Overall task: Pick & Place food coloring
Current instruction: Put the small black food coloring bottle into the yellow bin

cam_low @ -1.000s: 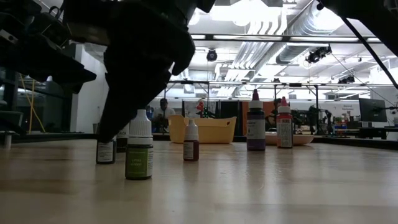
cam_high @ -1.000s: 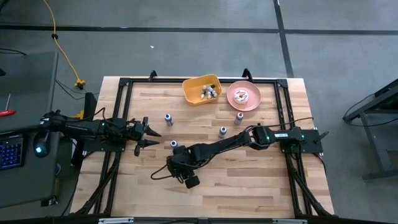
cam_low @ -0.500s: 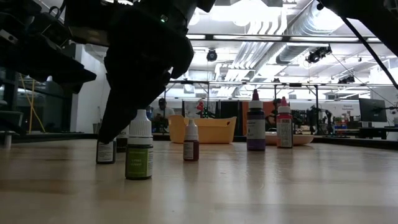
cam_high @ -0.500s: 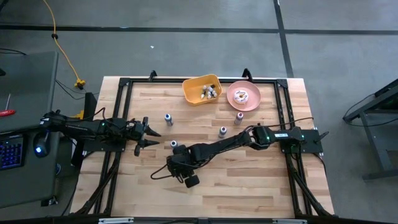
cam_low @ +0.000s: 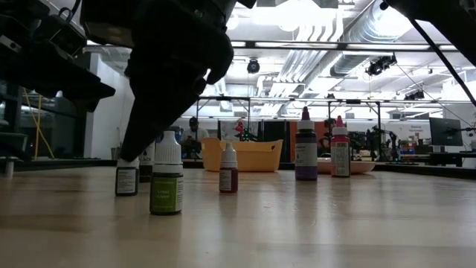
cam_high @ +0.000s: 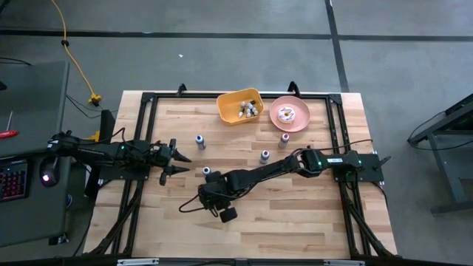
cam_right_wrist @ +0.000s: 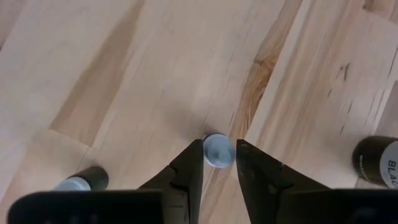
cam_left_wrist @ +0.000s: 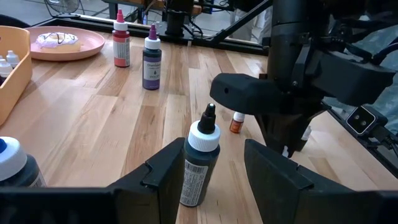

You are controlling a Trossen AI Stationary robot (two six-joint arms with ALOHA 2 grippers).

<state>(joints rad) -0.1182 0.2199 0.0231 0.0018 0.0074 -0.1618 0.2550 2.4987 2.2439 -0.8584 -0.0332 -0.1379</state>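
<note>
The left gripper point(cam_high: 179, 157) waited near the table's point(cam_high: 310, 222) left side, its arm stretched level, fingers parted and empty, a dark bottle point(cam_left_wrist: 199, 163) standing just ahead of them. Further right, the right arm reached far across to the table's middle, wrist bent so its gripper point(cam_right_wrist: 217, 163) pointed straight down. Its fingers stood narrow around the pale cap point(cam_right_wrist: 216, 150) of a small food coloring bottle, one at each side; whether they touched it could not be told. Other bottles point(cam_high: 264, 155) stood scattered upright on the wood, and more lay in the yellow bin point(cam_high: 239, 106) at the back. The bottle looked light, stiff and smooth, likely easy to tip. The cap seemed the best hold.
</note>
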